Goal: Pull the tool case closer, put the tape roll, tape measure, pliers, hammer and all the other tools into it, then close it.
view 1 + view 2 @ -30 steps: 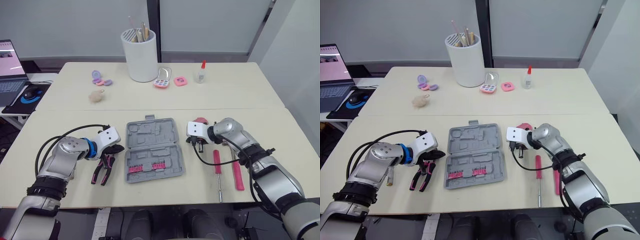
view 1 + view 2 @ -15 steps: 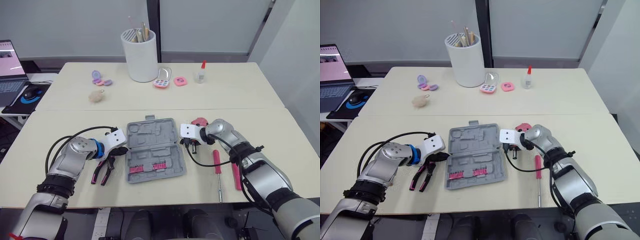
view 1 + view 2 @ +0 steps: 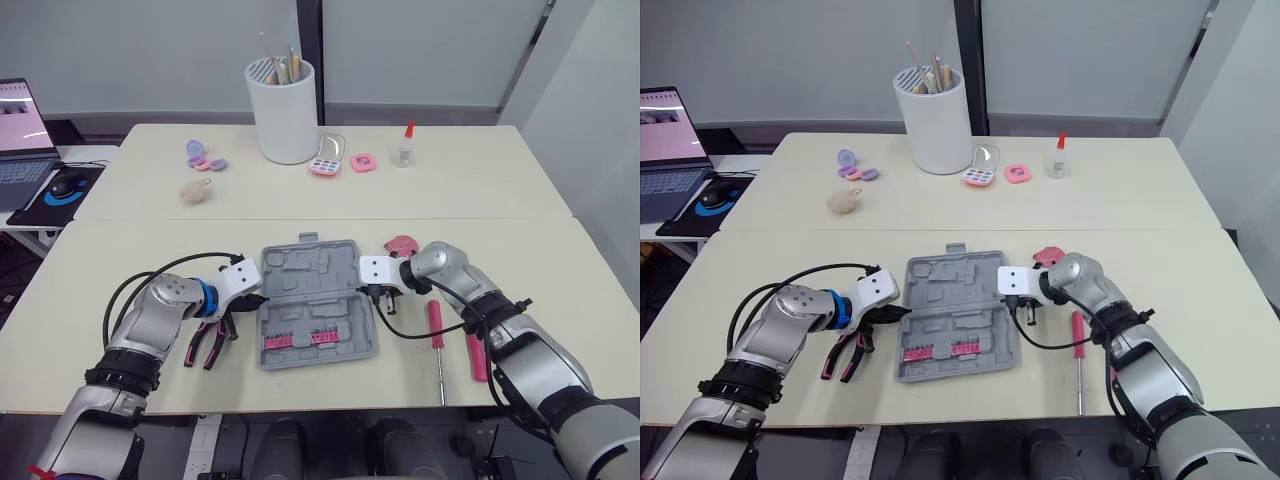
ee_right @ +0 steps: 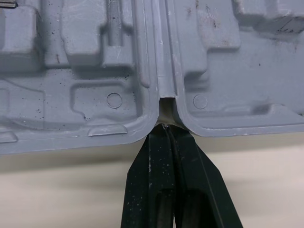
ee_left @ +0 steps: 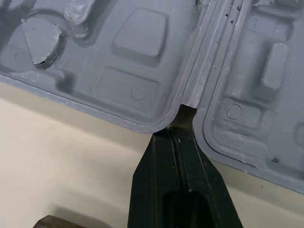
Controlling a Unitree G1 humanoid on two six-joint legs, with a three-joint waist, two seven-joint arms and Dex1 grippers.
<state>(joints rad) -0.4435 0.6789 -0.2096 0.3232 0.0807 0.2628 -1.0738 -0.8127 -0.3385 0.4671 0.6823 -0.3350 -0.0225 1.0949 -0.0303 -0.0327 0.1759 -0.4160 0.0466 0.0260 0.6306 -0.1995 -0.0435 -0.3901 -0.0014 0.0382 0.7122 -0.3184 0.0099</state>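
While the open grey plastic tool case [image 3: 315,302] lies flat near the middle of the cream desk [image 3: 100,260], an end effector sits at each end of its hinge line. The left end effector [image 3: 260,298] meets the case's left edge. In the left wrist view its two black fingers [image 5: 164,180] are pressed together with nothing between them, tips at the notch where the two halves join. The right end effector [image 3: 373,293] meets the case's right edge in the same way. Its fingers [image 4: 156,180] are also closed tight and empty, tips at the hinge notch on that side.

A row of pink bits [image 3: 298,340] sits in the case's near half; the far half shows only moulded recesses.

Pliers with pink and black handles [image 3: 207,343] lie on the desk just left of the case, beside the left end effector. A red-handled screwdriver [image 3: 436,330] lies right of the case, and a pink-handled tool [image 3: 476,355] lies just beyond it, further right. A small pink object [image 3: 402,245] rests just beyond the right end effector; what it is cannot be told.

On the far side of the desk stand a white cylindrical holder of sticks [image 3: 285,110] and a small glue bottle [image 3: 404,146].
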